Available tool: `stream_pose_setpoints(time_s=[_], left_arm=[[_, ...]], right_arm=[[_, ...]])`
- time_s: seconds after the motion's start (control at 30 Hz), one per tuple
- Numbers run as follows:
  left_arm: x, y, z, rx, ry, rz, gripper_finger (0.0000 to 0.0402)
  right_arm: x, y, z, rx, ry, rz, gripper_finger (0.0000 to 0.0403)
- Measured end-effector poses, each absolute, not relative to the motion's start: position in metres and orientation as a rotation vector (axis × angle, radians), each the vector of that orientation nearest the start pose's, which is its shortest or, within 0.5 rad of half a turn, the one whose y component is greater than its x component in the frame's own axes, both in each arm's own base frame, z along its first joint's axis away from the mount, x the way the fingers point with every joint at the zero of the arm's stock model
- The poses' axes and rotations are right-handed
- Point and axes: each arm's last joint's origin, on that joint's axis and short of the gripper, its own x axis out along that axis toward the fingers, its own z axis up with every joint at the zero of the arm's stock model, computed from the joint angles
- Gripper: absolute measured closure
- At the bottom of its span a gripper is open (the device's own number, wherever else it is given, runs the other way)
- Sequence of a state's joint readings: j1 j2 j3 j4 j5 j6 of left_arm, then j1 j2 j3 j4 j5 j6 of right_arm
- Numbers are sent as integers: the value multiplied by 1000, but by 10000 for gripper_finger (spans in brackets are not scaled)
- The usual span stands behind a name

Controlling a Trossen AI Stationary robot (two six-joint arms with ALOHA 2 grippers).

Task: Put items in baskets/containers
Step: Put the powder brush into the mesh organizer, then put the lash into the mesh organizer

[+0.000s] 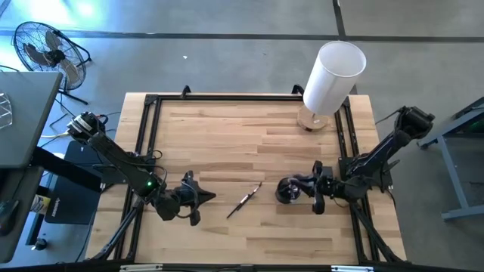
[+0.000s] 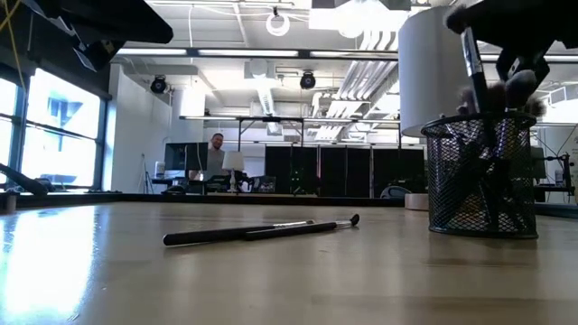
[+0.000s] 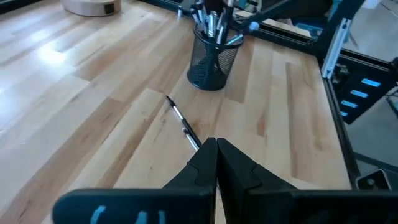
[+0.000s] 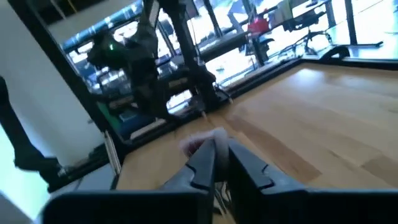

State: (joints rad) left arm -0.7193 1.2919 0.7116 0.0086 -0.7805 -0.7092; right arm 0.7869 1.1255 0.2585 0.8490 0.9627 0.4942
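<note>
A black mesh cup (image 1: 286, 190) (image 2: 479, 176) (image 3: 213, 57) stands right of the table's middle, with several makeup brushes upright in it. Two dark thin brushes lie flat on the wood between the two grippers. My right gripper (image 1: 299, 189) (image 4: 221, 155) hovers over the cup, shut on a brush. My left gripper (image 1: 208, 198) (image 3: 216, 144) is shut and holds nothing. It hovers near the table's near-left part and points at the lying brushes. My right gripper pinches a makeup brush between its two fingers, close to the pale pinkish bristle tip (image 4: 200, 145). The thin handle (image 4: 216, 196) runs down below the fingers toward the cup. The fingers come level from the table's right. The cup's rim hides the brush's lower end.
A tall white cylinder (image 1: 333, 72) (image 2: 433, 72) on a round wooden base (image 1: 314, 119) stands at the far right corner. Black frame rails (image 1: 147, 136) run along the table's left, far and right edges. Bare wood spreads across the middle and far left.
</note>
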Motion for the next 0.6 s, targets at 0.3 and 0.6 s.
stream_pose_setpoints(time_s=[0.3, 0.6], left_arm=[[209, -155, 225, -307, 363, 215, 371], [209, -154, 226, -306, 341, 242, 287]], right_arm=[[156, 123, 192, 458, -2, -78, 268], [154, 121, 197, 468, -21, -69, 246]])
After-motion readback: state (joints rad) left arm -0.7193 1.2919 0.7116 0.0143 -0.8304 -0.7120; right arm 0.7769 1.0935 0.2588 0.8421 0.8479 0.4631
